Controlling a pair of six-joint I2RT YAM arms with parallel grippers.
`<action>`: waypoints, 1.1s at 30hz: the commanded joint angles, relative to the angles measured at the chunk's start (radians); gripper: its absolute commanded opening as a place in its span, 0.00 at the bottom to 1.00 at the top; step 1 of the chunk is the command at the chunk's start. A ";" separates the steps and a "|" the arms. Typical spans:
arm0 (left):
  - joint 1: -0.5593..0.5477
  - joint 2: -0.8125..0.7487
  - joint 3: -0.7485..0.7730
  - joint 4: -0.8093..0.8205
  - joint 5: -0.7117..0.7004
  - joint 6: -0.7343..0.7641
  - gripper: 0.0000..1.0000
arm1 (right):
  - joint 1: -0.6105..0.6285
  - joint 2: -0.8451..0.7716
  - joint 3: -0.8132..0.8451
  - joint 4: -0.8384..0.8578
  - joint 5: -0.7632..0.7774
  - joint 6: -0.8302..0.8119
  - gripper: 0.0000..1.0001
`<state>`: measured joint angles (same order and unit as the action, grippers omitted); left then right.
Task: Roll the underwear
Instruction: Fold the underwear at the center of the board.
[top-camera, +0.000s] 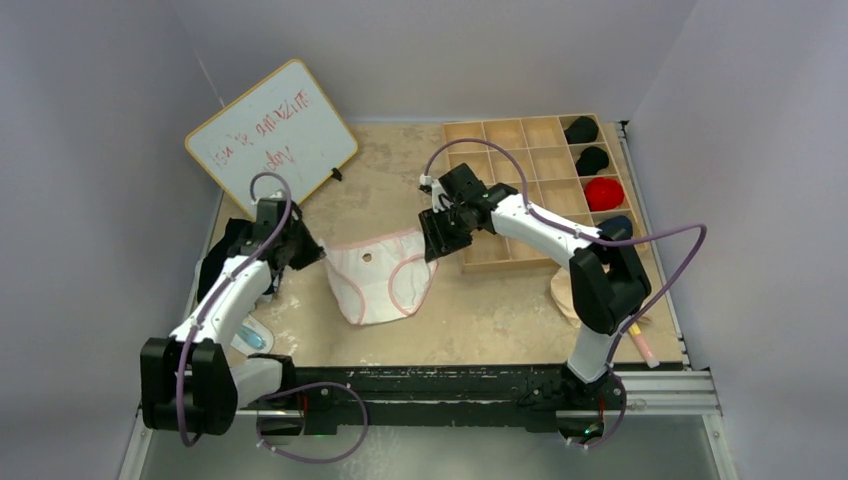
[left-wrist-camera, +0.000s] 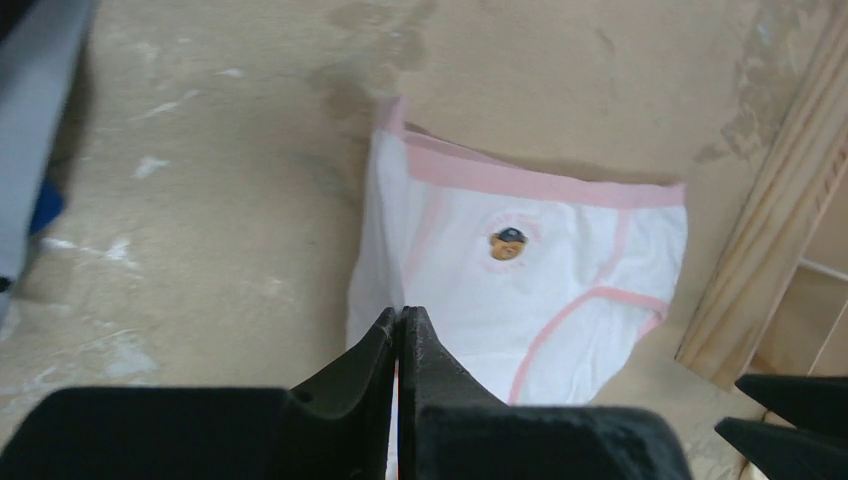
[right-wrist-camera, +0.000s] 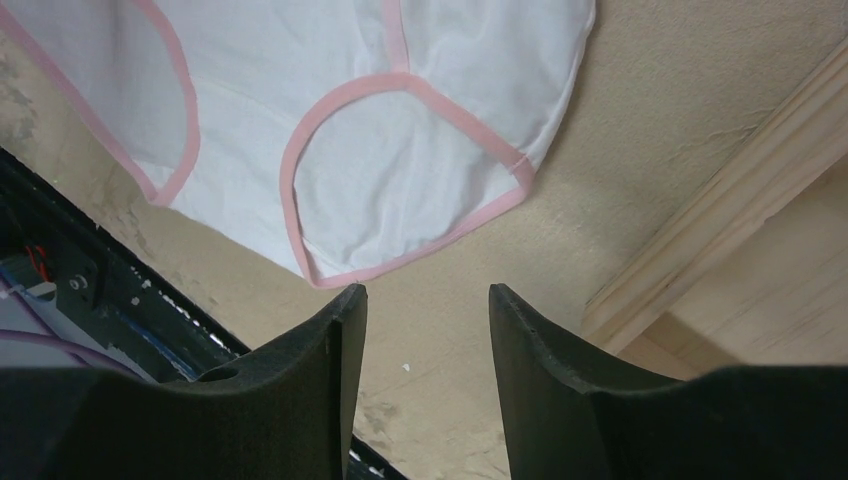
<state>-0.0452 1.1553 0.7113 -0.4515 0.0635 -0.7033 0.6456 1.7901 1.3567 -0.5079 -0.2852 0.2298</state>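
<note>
White underwear (top-camera: 375, 278) with pink trim lies spread on the tan table; it has a small round emblem (left-wrist-camera: 508, 243) near the waistband. My left gripper (top-camera: 308, 252) is at the garment's left waistband corner. In the left wrist view its jaws (left-wrist-camera: 400, 315) are pressed together with a sliver of white cloth between them. My right gripper (top-camera: 436, 240) is open and empty just off the garment's right side. In the right wrist view it (right-wrist-camera: 426, 292) hovers over bare table just below a pink-edged leg opening of the underwear (right-wrist-camera: 400, 180).
A wooden compartment tray (top-camera: 525, 170) stands at the back right, with black rolled items (top-camera: 581, 130) and a red one (top-camera: 604, 193); its edge (right-wrist-camera: 720, 230) is close to my right fingers. A whiteboard (top-camera: 270, 135) leans at the back left. A beige cloth (top-camera: 565, 292) lies at the front right.
</note>
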 joint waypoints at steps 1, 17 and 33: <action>-0.130 0.067 0.134 -0.033 -0.054 0.012 0.00 | -0.013 -0.046 0.017 0.014 0.003 0.033 0.52; -0.435 0.347 0.414 0.015 -0.032 -0.127 0.00 | -0.197 -0.109 -0.034 0.098 -0.065 0.135 0.52; -0.570 0.702 0.720 -0.054 -0.114 -0.236 0.00 | -0.276 -0.138 -0.076 0.103 -0.128 0.142 0.51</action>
<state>-0.6098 1.8175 1.3788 -0.4835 0.0078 -0.8845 0.3737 1.7031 1.2984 -0.4126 -0.3836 0.3607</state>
